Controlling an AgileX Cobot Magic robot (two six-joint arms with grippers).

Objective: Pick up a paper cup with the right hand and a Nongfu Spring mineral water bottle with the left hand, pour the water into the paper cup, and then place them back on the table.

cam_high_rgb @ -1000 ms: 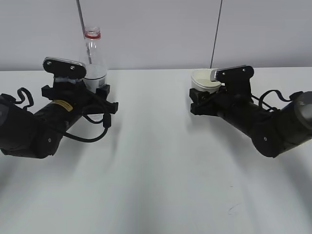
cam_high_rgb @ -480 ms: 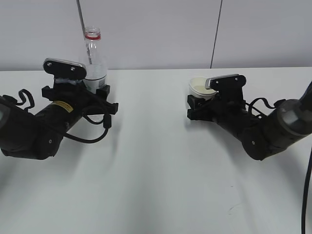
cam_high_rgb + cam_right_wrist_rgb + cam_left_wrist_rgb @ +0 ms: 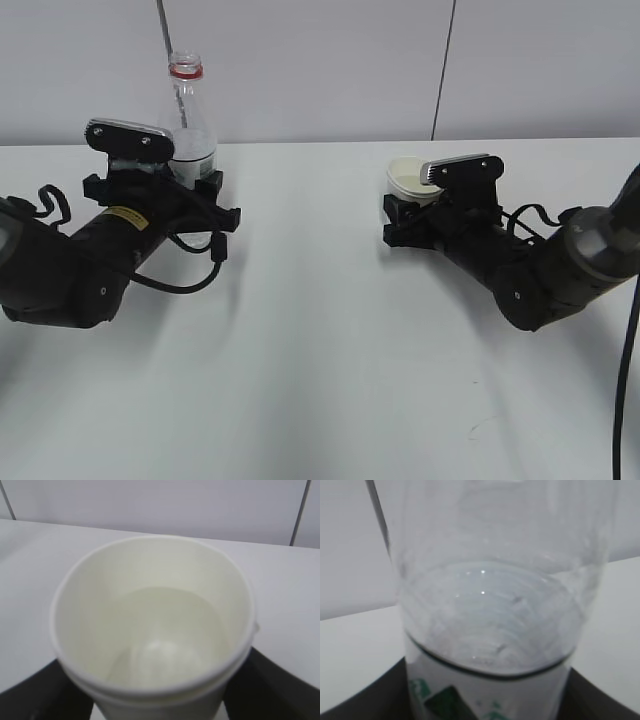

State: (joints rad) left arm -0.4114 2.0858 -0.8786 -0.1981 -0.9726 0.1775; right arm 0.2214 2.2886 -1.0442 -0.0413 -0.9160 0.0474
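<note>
Bottle: the bottle stands upright at the far left of the tabletop, long axis vertical, open mouth and red neck ring pointing up; no cap on it.
Water: the water fills only the lower part of the bottle, its surface level just above the label, which shows at the bottom edge of the left wrist view.
Left tool: the left tool is clamped on the bottle's lower body, a black finger on each side of it; the arm with the yellow label stretches back toward the near left.
Cup: the cup sits right of centre, well apart from the bottle, mouth up and tipped slightly toward the right; whether its base touches the tabletop cannot be told.
Cup inside: the cream interior holds a shallow pool of clear liquid at the bottom.
Right tool: the right tool is closed on the cup, dark fingers on both sides of its wall; its arm runs off toward the near right.
Around: a scuff mark lies on the near right of the tabletop, and a pale wall with two dark vertical seams stands behind.
</note>
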